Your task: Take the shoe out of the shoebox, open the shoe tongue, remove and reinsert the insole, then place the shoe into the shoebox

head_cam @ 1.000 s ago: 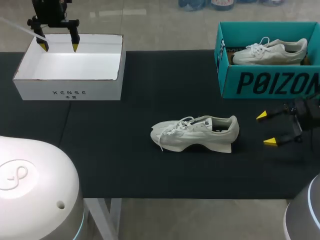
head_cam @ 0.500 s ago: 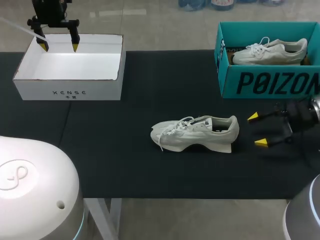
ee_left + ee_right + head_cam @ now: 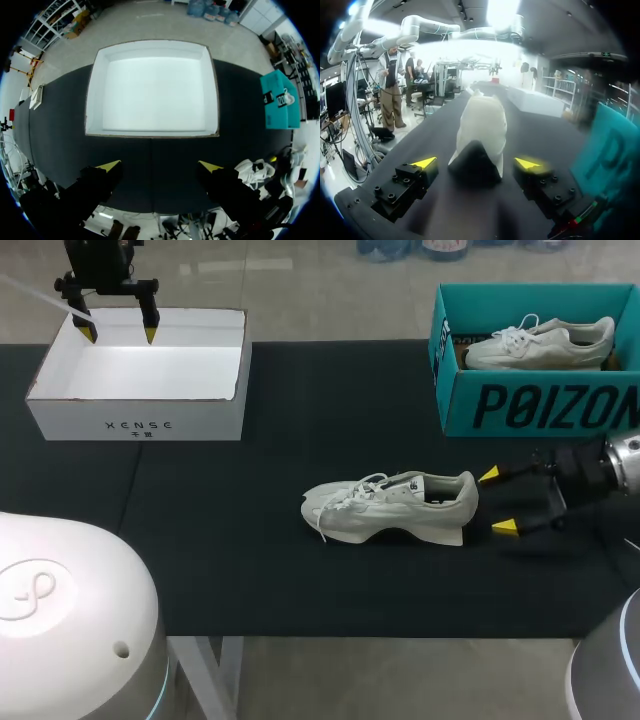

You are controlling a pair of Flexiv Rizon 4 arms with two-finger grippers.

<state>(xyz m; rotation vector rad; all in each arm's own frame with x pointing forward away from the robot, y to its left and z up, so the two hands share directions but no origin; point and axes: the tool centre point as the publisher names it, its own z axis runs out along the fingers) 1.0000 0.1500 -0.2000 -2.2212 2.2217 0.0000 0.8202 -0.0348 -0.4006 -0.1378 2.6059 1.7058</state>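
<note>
White shoe [image 3: 390,508] sits out on the table [image 3: 250,570]; right gripper [image 3: 497,502] gapes empty just behind its heel; rest looks undone.

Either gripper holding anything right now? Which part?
Nothing is held. The right gripper is open just behind the heel of the shoe; the left gripper is open over the white box.

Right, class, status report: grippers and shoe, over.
Right gripper open, just behind shoe heel. Left gripper open over white box. Nothing between right gripper and shoe.
</note>
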